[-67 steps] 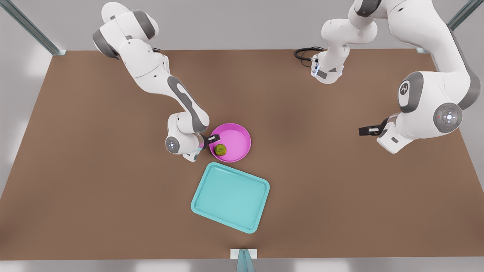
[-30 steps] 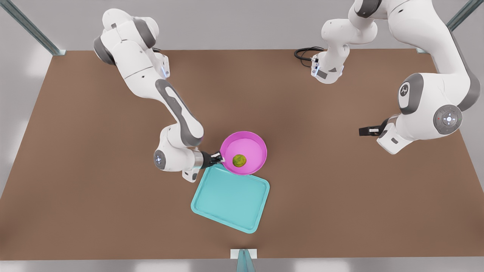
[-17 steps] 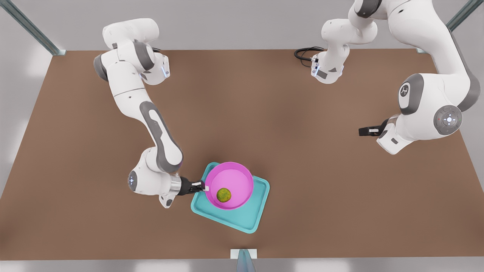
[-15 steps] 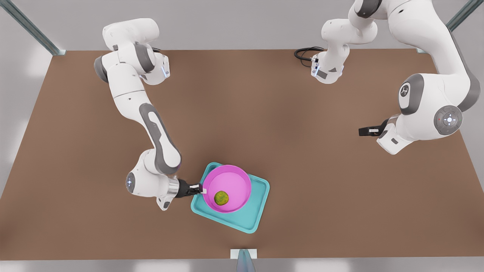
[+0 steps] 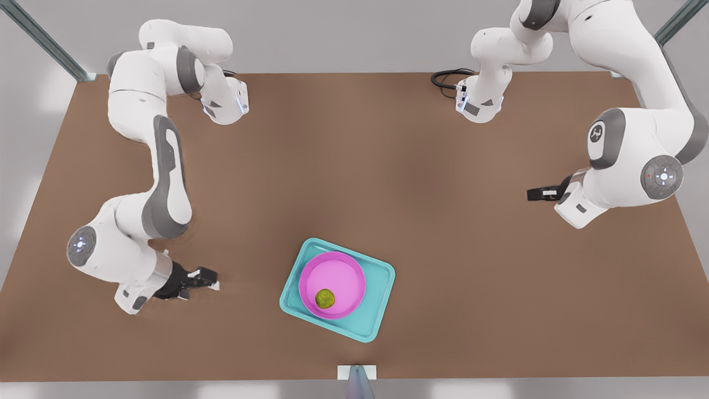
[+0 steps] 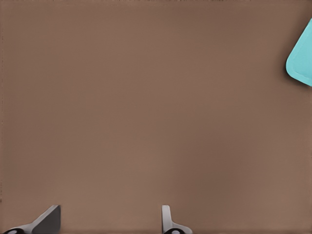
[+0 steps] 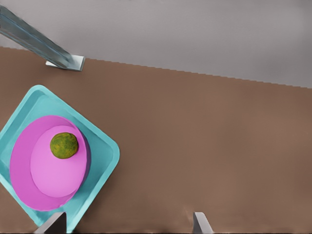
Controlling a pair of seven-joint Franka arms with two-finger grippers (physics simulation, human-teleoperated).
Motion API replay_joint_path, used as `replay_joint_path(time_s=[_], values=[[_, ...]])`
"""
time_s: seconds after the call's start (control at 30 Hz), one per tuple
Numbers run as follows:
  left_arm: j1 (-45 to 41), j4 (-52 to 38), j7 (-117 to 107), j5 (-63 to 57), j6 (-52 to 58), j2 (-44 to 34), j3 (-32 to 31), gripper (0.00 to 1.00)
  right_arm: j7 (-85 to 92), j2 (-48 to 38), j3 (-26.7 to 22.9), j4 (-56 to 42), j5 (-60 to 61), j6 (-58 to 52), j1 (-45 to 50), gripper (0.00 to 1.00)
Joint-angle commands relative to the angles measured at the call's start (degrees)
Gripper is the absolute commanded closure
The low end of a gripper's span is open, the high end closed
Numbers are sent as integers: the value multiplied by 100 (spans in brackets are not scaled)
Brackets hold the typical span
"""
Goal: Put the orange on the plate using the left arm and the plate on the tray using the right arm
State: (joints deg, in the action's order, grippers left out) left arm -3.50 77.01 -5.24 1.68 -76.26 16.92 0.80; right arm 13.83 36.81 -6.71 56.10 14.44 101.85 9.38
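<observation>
At the front view's left, the right gripper (image 5: 212,280) hangs low over the bare brown worktop (image 5: 454,260), pointing toward the tray and well apart from it. In the right wrist view its fingers (image 7: 54,223) stand wide apart with nothing between them.

Toward the middle, near the front edge, the teal tray (image 5: 380,302) lies flat on the worktop, turned at a slant. The pink plate (image 5: 339,272) sits inside the tray, toward its end nearer the right gripper, with a bare strip of teal on the other side. The yellow-green orange (image 5: 325,298) rests on the plate, off-centre and close to the rim on the front side.

At the front view's right, the left gripper (image 5: 530,194) waits above the worktop, far from the tray. In the left wrist view its fingers (image 6: 168,222) are spread open and empty, with a corner of the tray (image 6: 302,61) at the frame's edge.
</observation>
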Motion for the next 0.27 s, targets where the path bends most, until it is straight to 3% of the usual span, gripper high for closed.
replay_joint_path(time_s=[0.0, 0.07, 0.13, 0.23], values=[[-1, -248, -48, -1, 524, 162, -9, 0, 682, -780, -23, -249, -2340, -3180, 134, 0], [25, -406, 14, -1, 709, 250, 8, 0, 656, -1791, -14, 251, -2762, -3515, 240, 0], [25, -406, 23, -45, 683, 233, 8, 0, 647, -2617, -6, 1218, -2920, -2812, 222, 0], [60, -406, 190, -10, 858, 215, 43, 0, 586, -2917, -6, 1641, -2876, -2416, 170, 0]])
